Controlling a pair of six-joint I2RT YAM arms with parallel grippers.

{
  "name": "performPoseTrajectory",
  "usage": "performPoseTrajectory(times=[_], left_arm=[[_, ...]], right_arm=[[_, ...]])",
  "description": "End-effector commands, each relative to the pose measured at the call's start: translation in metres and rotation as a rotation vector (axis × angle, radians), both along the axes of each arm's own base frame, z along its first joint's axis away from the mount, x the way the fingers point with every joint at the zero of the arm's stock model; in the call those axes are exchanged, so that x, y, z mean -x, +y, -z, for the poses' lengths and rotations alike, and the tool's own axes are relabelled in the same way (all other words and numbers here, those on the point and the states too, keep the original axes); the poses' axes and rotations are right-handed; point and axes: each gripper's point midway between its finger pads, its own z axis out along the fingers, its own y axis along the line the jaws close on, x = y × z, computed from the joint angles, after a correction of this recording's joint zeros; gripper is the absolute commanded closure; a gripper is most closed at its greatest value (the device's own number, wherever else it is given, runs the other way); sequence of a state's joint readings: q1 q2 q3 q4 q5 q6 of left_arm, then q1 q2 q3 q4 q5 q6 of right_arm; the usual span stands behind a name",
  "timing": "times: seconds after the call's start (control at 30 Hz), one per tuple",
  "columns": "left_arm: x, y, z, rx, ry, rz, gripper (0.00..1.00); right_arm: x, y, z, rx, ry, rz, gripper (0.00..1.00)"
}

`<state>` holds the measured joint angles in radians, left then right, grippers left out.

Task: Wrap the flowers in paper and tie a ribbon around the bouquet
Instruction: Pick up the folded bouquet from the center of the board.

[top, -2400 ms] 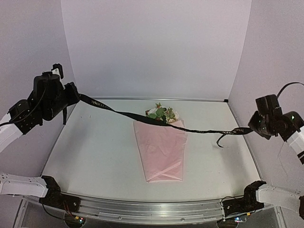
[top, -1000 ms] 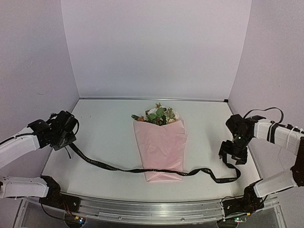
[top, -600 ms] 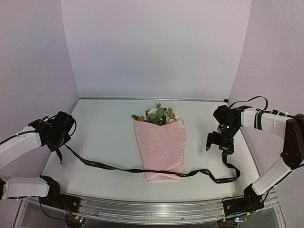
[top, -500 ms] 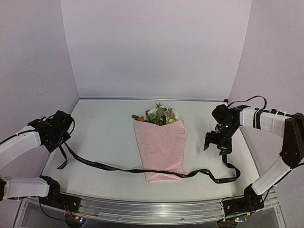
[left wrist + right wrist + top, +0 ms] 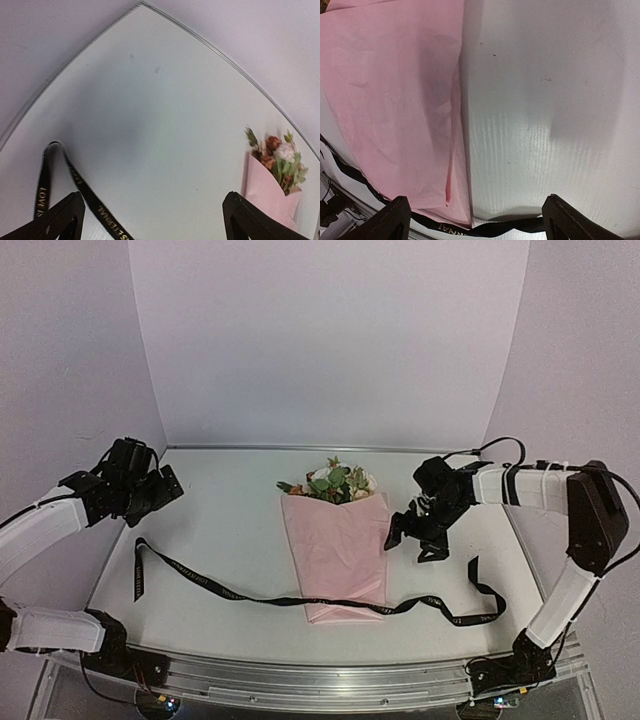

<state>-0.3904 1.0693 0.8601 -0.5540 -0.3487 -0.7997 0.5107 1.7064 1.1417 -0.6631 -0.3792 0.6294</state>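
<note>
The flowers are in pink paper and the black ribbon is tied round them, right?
Not quite. The ribbon isn't tied. It lies loose on the table, running past the bottom end of the paper. The flowers are in pink paper. The top view shows it.

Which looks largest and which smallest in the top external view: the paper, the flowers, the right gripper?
1. The paper.
2. The flowers look smallest. The gripper hangs higher, nearer the camera, so it looks larger.
</note>
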Motion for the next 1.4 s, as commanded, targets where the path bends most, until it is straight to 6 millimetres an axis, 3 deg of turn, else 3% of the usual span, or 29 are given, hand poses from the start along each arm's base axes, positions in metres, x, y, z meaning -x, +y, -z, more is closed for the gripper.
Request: performPoseTrajectory(times=[0.0,0.13,0.37,0.6,0.97,1.37], left_arm=[[-0.016,-0.101,-0.012,0.141,-0.063,0.384,0.02],[-0.004,-0.165,0.007,0.220,-0.022,0.579,0.07],[0.010,-0.212,0.038,0.356,0.046,0.747,0.16],[0.035,-0.231,0.058,0.394,0.114,0.855,0.24],[0.072,-0.245,0.089,0.370,0.220,0.981,0.41],[0.090,-0.249,0.135,0.325,0.322,0.994,0.58]], right_arm=[[-0.027,0.034,-0.001,-0.109,-0.034,0.004,0.06],[-0.036,0.043,0.012,-0.126,-0.015,0.025,0.09],[-0.040,0.057,0.030,-0.148,-0.003,0.042,0.16],[-0.043,0.065,0.045,-0.166,0.002,0.084,0.27],[-0.071,0.070,0.053,-0.143,-0.030,0.181,0.75],[-0.112,0.074,0.049,-0.103,-0.097,0.291,0.95]])
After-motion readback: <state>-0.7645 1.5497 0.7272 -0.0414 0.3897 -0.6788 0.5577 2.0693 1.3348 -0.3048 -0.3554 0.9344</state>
